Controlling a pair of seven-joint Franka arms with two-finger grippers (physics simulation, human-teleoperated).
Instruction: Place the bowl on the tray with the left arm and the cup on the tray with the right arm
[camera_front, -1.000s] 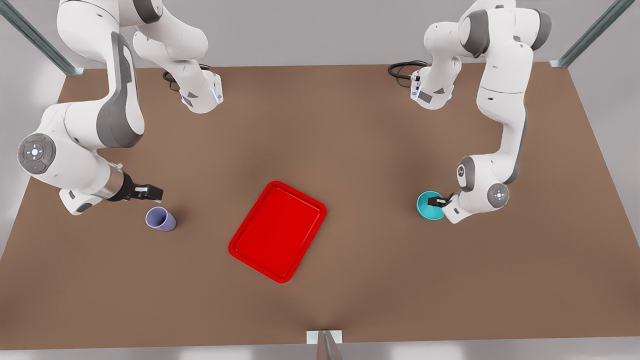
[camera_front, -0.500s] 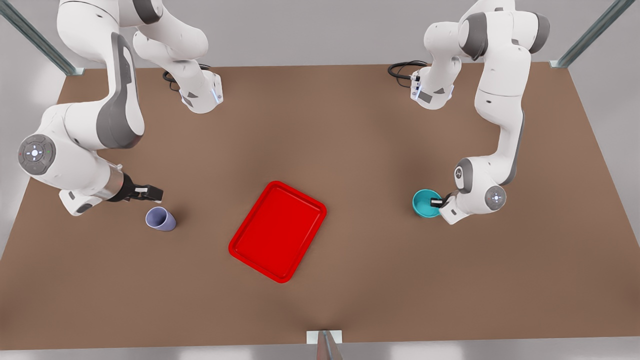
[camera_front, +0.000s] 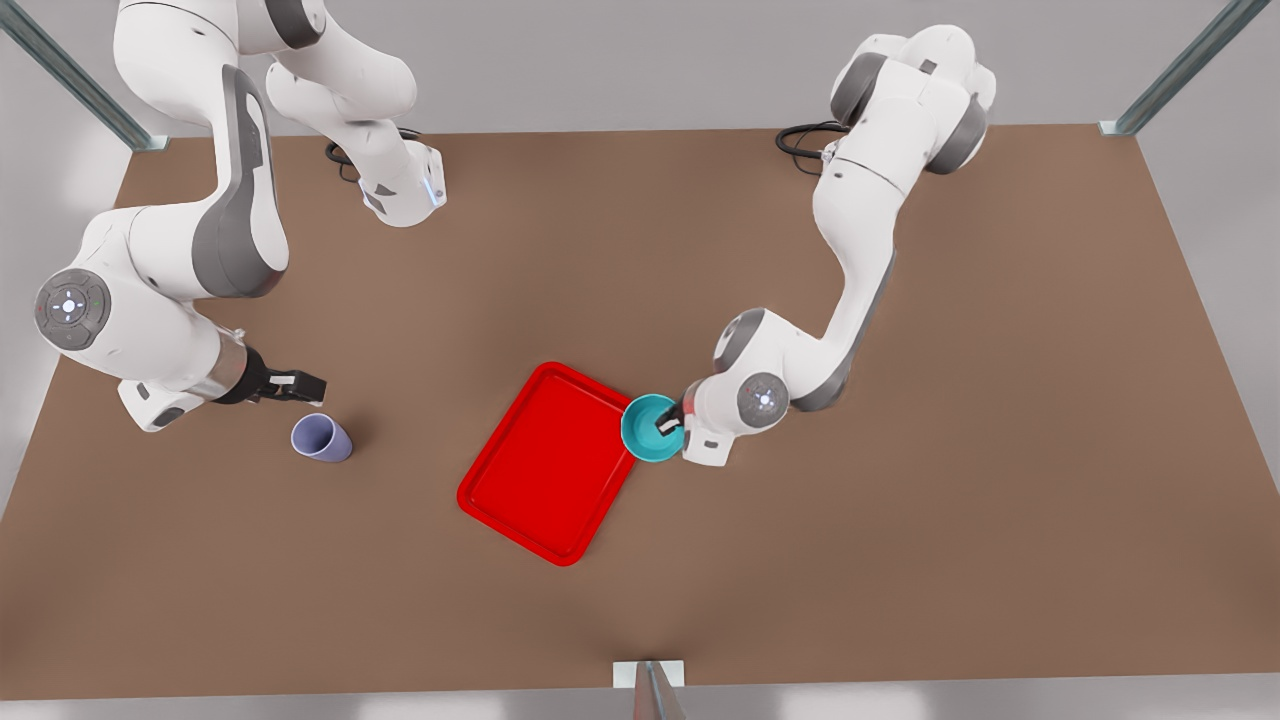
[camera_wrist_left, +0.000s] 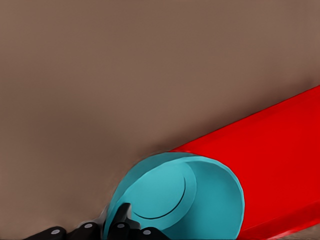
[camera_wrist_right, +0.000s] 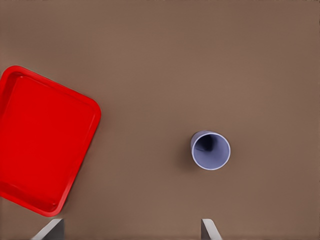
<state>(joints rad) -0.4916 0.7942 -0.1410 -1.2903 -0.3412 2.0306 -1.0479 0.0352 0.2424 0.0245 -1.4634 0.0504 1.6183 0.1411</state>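
Bright, even overhead light; faint soft shadows, no glare or blur

Brown tabletop (camera_front: 640, 260), grey wall (camera_front: 620, 60) behind, metal struts (camera_front: 1185, 65) at far corners, black cables (camera_front: 800, 140).

Front cam is looking steeply down over the whole table (camera_front: 700, 250), tray (camera_front: 540, 470) near centre. Left wrist cam is sitting v. close to the tray (camera_wrist_left: 270, 150) edge, looking obliquely. Right wrist cam is hanging higher, facing straight down; all three are sharing the tray (camera_wrist_right: 40, 145).
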